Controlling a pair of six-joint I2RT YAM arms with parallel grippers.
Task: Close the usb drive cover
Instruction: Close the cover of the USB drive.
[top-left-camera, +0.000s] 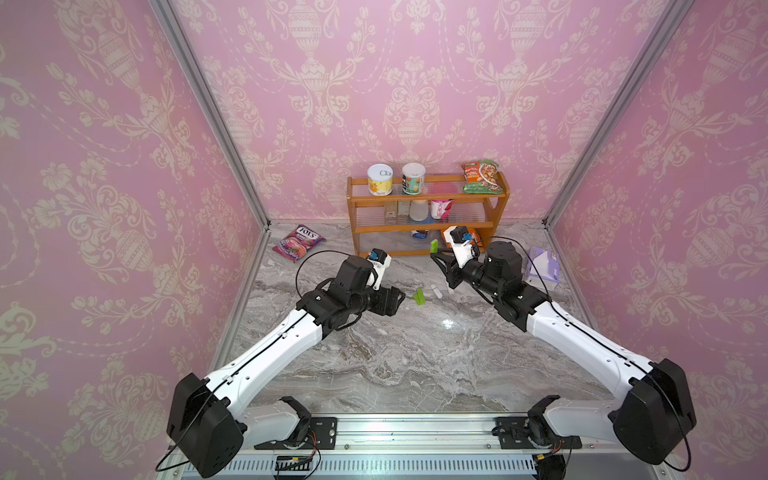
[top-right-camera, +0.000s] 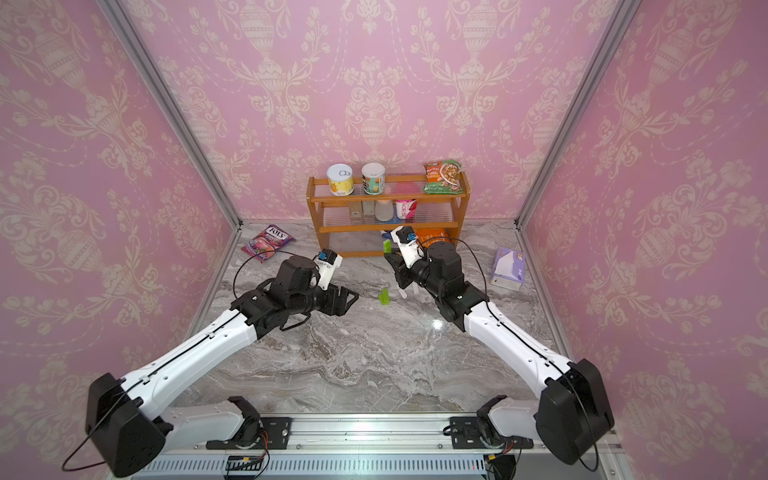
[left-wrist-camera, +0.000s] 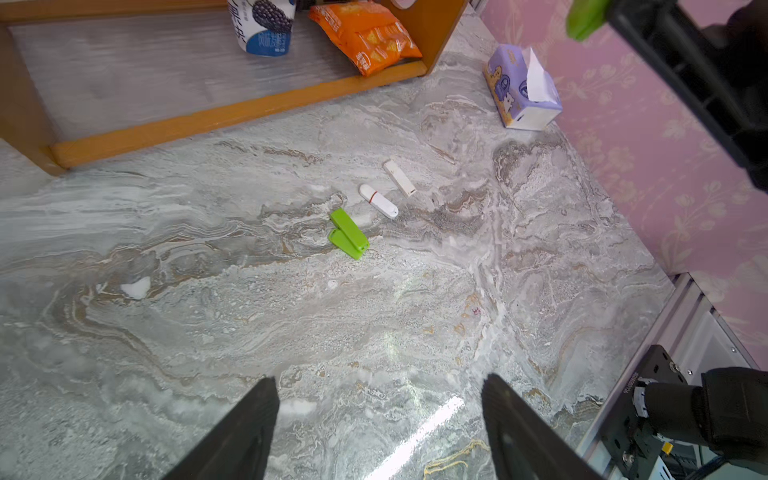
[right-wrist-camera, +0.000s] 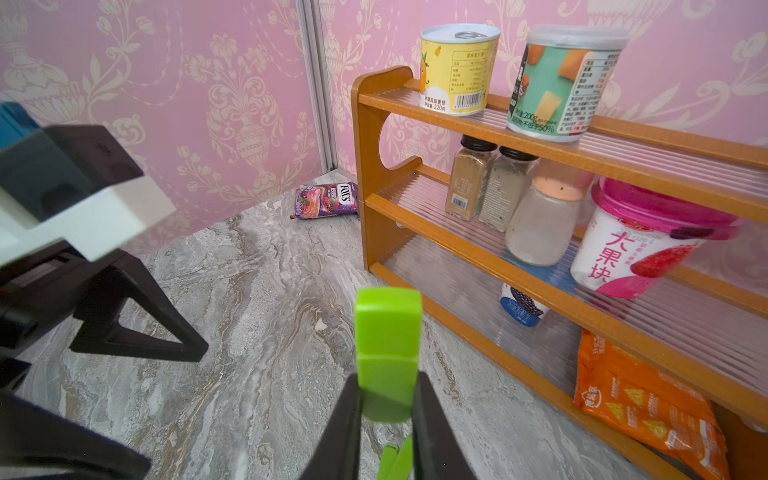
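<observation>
My right hand (right-wrist-camera: 386, 384) pinches the green usb drive (right-wrist-camera: 388, 332), whose cover still looks open, and my left hand (left-wrist-camera: 380, 378) gapes empty, so I should bring it over to close the cover.

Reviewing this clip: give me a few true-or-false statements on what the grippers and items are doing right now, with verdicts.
1. The right gripper holds a green drive. True.
2. The left gripper is shut. False: its jaws stand open, empty.
3. A second green drive lies on the table. True.
4. The tissue pack sits on the shelf. False: it lies on the table, apart from the shelf.
</observation>
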